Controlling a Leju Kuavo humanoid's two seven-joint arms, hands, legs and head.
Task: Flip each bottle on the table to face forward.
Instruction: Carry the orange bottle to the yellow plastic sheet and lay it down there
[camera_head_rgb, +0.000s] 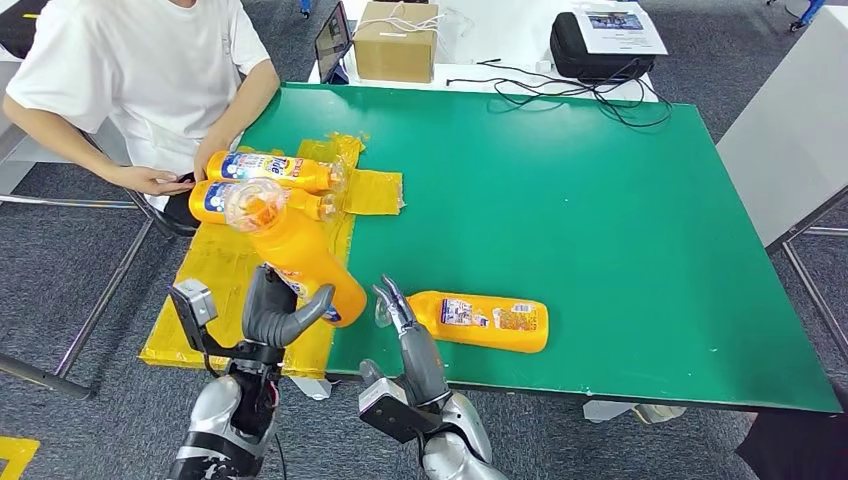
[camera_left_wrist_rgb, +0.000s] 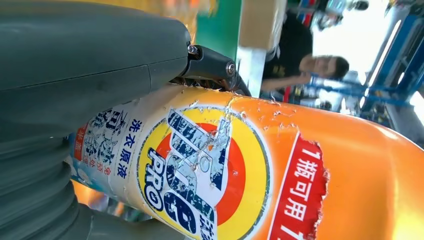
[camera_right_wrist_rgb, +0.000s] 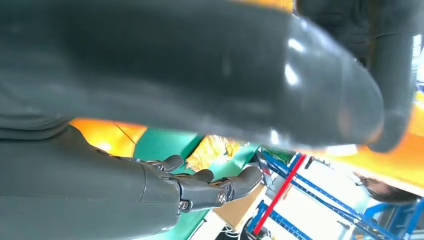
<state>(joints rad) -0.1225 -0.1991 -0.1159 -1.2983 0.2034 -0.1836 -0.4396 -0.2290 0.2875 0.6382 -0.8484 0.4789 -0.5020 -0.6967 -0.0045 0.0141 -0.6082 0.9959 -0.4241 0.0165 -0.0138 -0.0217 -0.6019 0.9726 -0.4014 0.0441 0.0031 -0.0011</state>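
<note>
The left hand (camera_head_rgb: 280, 318) is gripping a tilted orange plastic detergent bottle (camera_head_rgb: 300, 255), lifting it off the green surface (camera_head_rgb: 600, 200); its label is reading "PRO" with Chinese writing. The right hand (camera_head_rgb: 405, 325), fingers loosely apart and holding nothing, is reaching beside a second orange bottle lying flat (camera_head_rgb: 485, 321).

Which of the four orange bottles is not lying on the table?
The orange bottle gripped by the left robot hand. It is lifted and tilted, clear cap toward the person. The two bottles by the person and the one near the right robot hand lie flat.
</note>
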